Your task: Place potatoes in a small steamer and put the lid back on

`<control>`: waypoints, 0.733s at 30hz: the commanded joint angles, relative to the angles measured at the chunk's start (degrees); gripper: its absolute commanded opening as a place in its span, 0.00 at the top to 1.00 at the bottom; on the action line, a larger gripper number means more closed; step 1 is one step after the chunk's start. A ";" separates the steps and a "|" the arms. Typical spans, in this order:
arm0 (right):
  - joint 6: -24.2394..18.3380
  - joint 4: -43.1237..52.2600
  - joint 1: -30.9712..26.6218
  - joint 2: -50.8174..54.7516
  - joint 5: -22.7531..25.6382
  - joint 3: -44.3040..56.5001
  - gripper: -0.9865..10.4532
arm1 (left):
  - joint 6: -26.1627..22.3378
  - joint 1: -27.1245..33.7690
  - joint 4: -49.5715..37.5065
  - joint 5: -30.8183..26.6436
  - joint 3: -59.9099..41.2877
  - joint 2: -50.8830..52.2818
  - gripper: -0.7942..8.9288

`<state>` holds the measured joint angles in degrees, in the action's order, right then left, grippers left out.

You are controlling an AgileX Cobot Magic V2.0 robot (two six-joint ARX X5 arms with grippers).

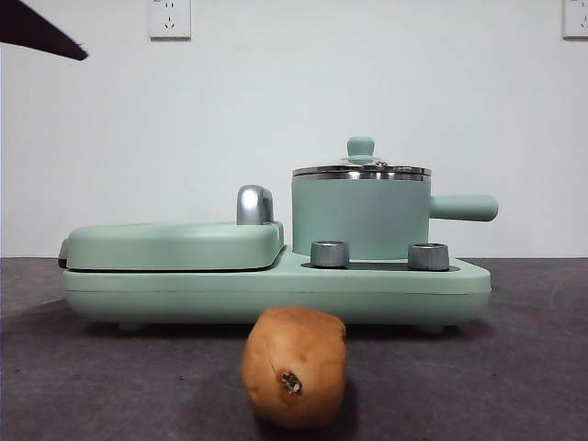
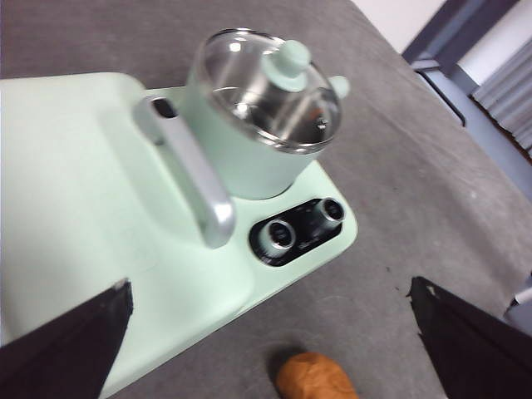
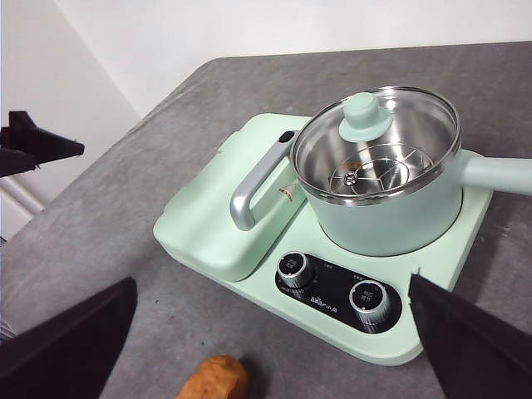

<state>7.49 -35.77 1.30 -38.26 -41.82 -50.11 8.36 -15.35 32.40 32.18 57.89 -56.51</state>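
Observation:
An orange-brown potato [image 1: 294, 367] with a dark eye spot lies on the grey table in front of the appliance. It also shows as the potato [image 2: 316, 376] and the potato [image 3: 214, 378] in the wrist views. The mint-green small steamer [image 1: 360, 219] stands on the right side of the base. The glass lid [image 1: 360, 169] sits shut on it, knob up. Both wrist views look down on the lid [image 2: 270, 87] [image 3: 378, 141]. My left gripper [image 2: 270, 287] and right gripper [image 3: 271, 281] hover open and empty, high above the appliance and the potato.
The flat mint-green griddle [image 1: 175, 243] with a chrome handle [image 1: 254, 204] fills the left of the base [image 1: 276, 285]. Two dials [image 1: 330, 254] face the front. The steamer's side handle [image 1: 464, 208] points right. A black arm tip [image 1: 41, 32] shows at the top left corner.

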 commanded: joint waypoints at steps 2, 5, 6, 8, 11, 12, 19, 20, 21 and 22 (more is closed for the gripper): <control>-0.44 0.48 0.13 -0.24 0.00 -1.11 0.46 | -0.09 -2.54 -0.63 0.42 4.20 -3.87 0.37; -0.44 0.37 0.13 -0.24 -0.02 -1.11 0.46 | -0.11 -4.46 -0.57 0.39 7.61 -7.72 0.37; -0.44 0.15 0.13 -0.24 -0.02 -1.11 0.46 | -0.11 -5.18 -0.39 0.37 9.14 -9.31 0.37; -0.46 -0.31 0.13 -0.24 0.00 -1.11 0.46 | -0.11 -6.60 -0.15 0.22 12.35 -12.72 0.37; -0.44 -0.74 0.13 -0.24 0.00 -1.11 0.46 | -0.24 -8.74 0.76 -2.21 18.05 -18.45 0.37; -0.42 -0.74 0.13 -0.24 -0.02 -1.11 0.46 | -0.42 -9.49 1.44 -3.34 20.35 -20.76 0.37; -0.37 -0.72 0.13 -0.24 -0.02 -1.11 0.46 | -2.56 -13.99 7.56 -8.74 36.22 -35.52 0.37; -0.39 -0.74 0.13 -0.24 0.00 -1.11 0.46 | -3.10 -14.58 8.15 -9.62 38.32 -37.44 0.37; -0.39 -0.72 0.13 -0.24 -0.02 -1.11 0.46 | -3.41 -15.23 8.74 -10.75 40.63 -39.43 0.37; -0.39 -0.72 0.13 -0.24 -0.02 -1.11 0.46 | -3.67 -15.89 9.27 -11.63 42.88 -41.42 0.37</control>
<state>7.49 -36.86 1.30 -38.26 -41.82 -50.11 6.44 -30.41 41.74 21.23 97.41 -95.74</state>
